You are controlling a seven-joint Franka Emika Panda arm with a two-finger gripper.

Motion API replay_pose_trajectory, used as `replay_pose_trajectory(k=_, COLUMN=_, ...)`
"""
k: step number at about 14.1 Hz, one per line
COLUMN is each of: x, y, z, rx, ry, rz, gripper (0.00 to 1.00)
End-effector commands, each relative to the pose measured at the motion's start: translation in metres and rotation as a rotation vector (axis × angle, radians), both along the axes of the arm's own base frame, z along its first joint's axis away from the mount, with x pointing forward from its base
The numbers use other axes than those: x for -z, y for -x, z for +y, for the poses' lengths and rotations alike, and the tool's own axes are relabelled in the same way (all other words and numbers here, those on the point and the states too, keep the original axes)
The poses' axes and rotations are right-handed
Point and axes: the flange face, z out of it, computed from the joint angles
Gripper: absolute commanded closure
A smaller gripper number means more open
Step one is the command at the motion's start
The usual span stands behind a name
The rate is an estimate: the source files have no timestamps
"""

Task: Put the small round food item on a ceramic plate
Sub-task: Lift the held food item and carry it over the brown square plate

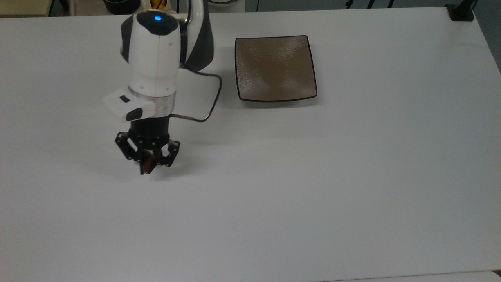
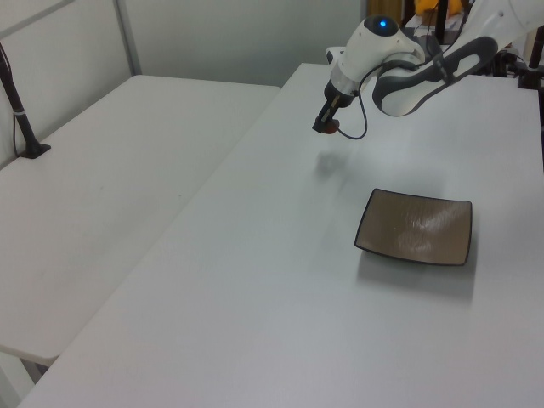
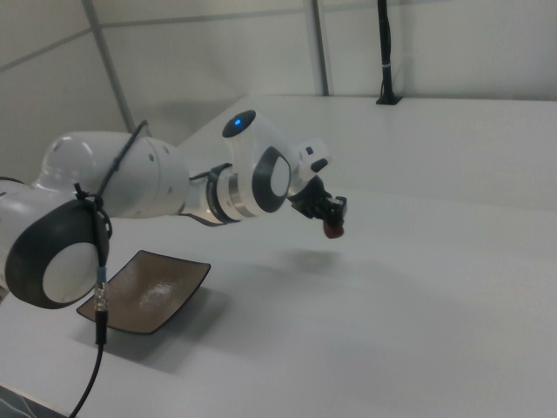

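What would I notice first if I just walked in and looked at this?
Probably the big white robot arm with a glowing blue light on top, reaching over the white table. Its black claw hangs in the air, pinching a tiny reddish-brown food lump. A square brown plate sits bare near the top view's upper middle.

A lab or test room is suggested: bare white tables (image 2: 255,280) are set together, plain pale partition walls (image 3: 218,52) are seen, and black clamped poles (image 2: 19,115) are mounted at table edges.
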Motion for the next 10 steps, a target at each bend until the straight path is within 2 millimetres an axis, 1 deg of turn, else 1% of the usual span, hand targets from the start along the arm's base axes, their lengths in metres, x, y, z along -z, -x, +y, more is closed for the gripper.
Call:
replay_pose_trajectory(k=1, x=-0.041, y=0.051, z=0.052, rx=0.068, ry=-0.112, rz=0.112, gripper=0.85)
replay_pose_trajectory(k=2, x=-0.052, y=0.066, z=0.080, rx=0.070, ry=-0.144, rz=0.166, gripper=0.85)
replay_pose_trajectory(k=3, x=-0.058, y=0.078, z=0.109, rx=0.071, ry=-0.178, rz=0.232, gripper=0.85)
replay_pose_trajectory(k=4, x=-0.062, y=0.086, z=0.123, rx=0.074, ry=-0.196, rz=0.282, gripper=0.84)
replay_pose_trajectory(k=5, x=-0.070, y=0.101, z=0.143, rx=0.067, ry=-0.211, rz=0.340, gripper=0.84)
replay_pose_trajectory(k=6, x=-0.075, y=0.111, z=0.157, rx=0.062, ry=-0.230, rz=0.365, gripper=0.84)
replay_pose_trajectory(k=7, x=-0.079, y=0.128, z=0.179, rx=0.043, ry=-0.250, rz=0.399, gripper=0.83)
replay_pose_trajectory(k=8, x=-0.080, y=0.138, z=0.192, rx=0.030, ry=-0.254, rz=0.420, gripper=0.79)
replay_pose_trajectory(k=9, x=-0.077, y=0.146, z=0.204, rx=0.020, ry=-0.249, rz=0.463, gripper=0.63)
replay_pose_trajectory(k=10, x=-0.075, y=0.151, z=0.213, rx=0.012, ry=-0.243, rz=0.484, gripper=0.29)
